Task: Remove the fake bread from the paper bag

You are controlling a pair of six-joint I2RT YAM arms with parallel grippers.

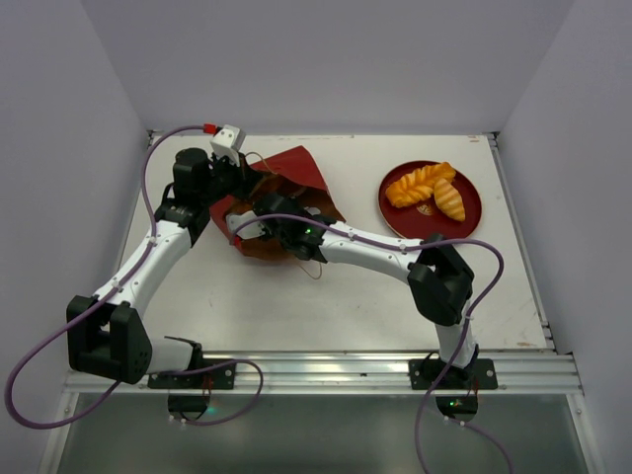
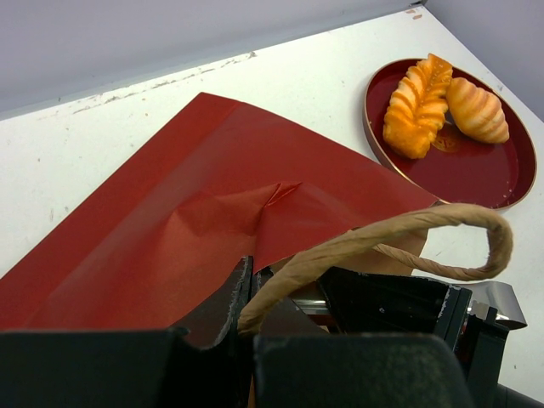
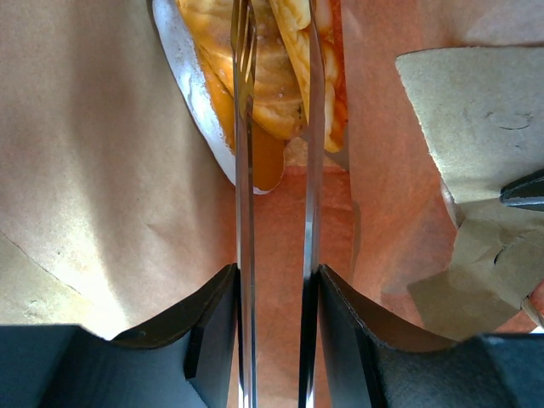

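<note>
The red paper bag (image 1: 296,173) lies on its side at the back left of the table. My left gripper (image 1: 240,183) is shut on the bag's rim beside a tan loop handle (image 2: 425,223), with the red paper (image 2: 170,221) pinched between its jaws (image 2: 245,293). My right gripper (image 1: 247,232) reaches into the bag's mouth. In the right wrist view its fingers hold metal tongs whose arms reach to a glossy orange pastry (image 3: 276,76) against the brown kraft inside (image 3: 102,170). Two orange pastries (image 1: 415,185) (image 1: 449,200) lie on the plate.
A round red plate (image 1: 470,202) sits at the back right and also shows in the left wrist view (image 2: 476,166) with both pastries (image 2: 416,106) (image 2: 478,110). Grey walls close in the table on three sides. A metal rail runs along the near edge.
</note>
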